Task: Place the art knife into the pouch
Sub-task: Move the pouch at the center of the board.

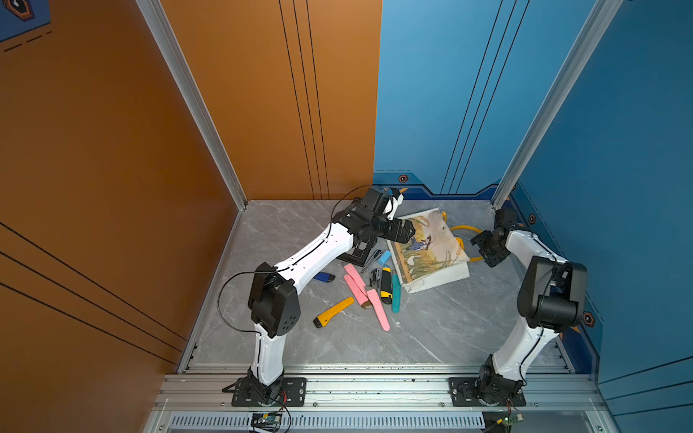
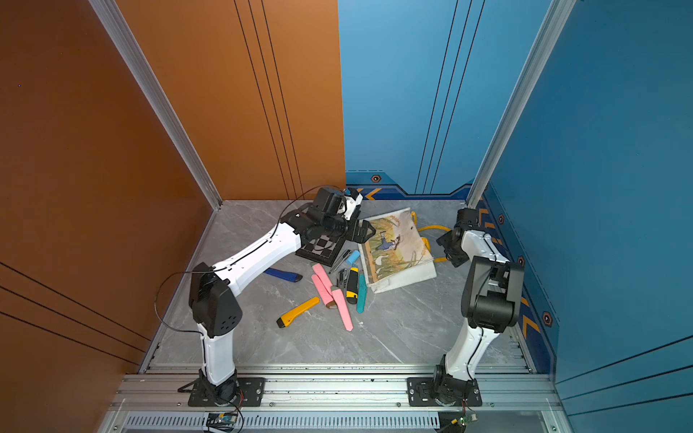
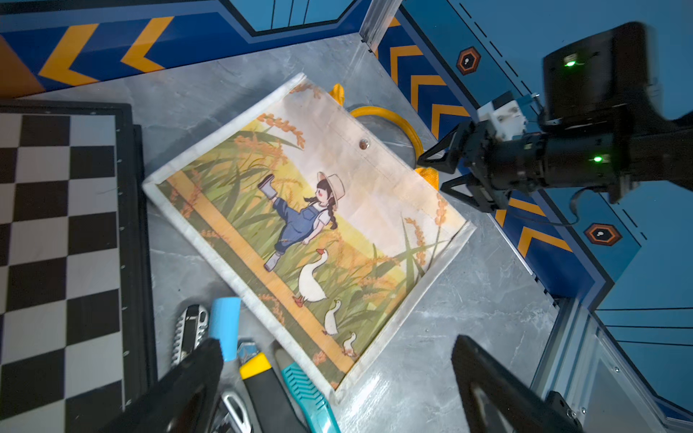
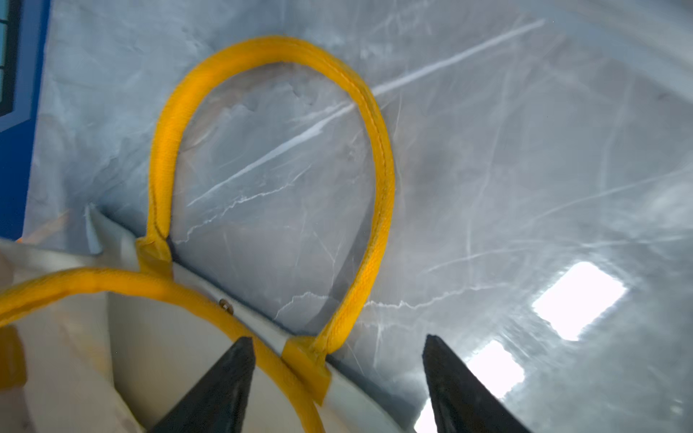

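Right end effector [image 4: 335, 341] stands with its jaws well apart and grips nothing. It hangs low at the mouth edge of the pouch [image 1: 427, 251], and one stitched end of a yellow handle [image 4: 382, 180] shows between its black fingers [image 4: 225, 382]. That handle lies looped flat on the counter [image 1: 450, 330], while the upper handle [image 4: 150, 288] arches across the opening. Through the mouth only plain cream lining shows; the rest of the inside is hidden.

Left end effector [image 3: 336, 343] is spread wide and empty, hovering over the pouch's bottom edge.

The pouch lies flat, printed side up, with its mouth toward the right arm. The art knives [image 1: 375, 288] in view all lie outside it on the counter, heaped loosely along its bottom edge. A teal knife [image 3: 307, 393], a black-and-yellow knife [image 3: 262, 386] and a light-blue knife [image 3: 225, 322] lie just beside the fabric. Three pink knives [image 1: 378, 309] lie farther out, and a yellow knife [image 1: 333, 312] and a dark-blue knife [image 1: 324, 277] lie apart near the left arm. A chessboard [image 3: 56, 243] lies beyond the heap.
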You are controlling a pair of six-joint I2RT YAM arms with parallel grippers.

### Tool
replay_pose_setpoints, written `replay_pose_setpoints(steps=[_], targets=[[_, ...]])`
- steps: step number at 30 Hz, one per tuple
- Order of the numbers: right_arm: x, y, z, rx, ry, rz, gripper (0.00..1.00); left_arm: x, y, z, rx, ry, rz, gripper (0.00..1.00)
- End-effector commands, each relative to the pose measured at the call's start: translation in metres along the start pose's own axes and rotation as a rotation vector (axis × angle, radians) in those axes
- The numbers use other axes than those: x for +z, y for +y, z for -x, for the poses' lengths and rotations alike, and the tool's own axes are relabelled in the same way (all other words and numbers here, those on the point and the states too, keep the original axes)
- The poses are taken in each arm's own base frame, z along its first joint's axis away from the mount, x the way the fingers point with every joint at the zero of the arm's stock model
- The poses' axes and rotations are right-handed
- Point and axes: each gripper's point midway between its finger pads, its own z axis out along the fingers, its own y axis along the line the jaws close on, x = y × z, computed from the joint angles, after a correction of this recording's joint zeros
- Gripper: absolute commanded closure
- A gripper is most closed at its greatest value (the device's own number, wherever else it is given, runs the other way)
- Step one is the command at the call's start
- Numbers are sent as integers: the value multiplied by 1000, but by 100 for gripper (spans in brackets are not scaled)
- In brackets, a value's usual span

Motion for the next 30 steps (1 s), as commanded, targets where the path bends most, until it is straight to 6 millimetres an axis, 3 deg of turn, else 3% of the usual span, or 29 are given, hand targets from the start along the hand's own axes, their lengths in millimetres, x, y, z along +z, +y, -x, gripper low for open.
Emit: replay_pose_setpoints(steps=[1,7,14,21,27,30], targets=[[6,29,-28,-32,99,74,29,19,-14,3,39,31,-7,2],[-7,52,-84,-144,159,109,31,48,-26,-3,9,45,7,2],[-41,53,-115,-229,156,147,31,76,-44,-13,-34,87,-14,2],[-42,39,-145,-291,216,141,30,97,-40,-23,-99,111,5,1],[-34,14,-175,-351,250,79,29,111,-48,-42,-96,157,22,0],[-36,1,-178,-364,238,56,25,114,-55,-52,-75,182,29,0]])
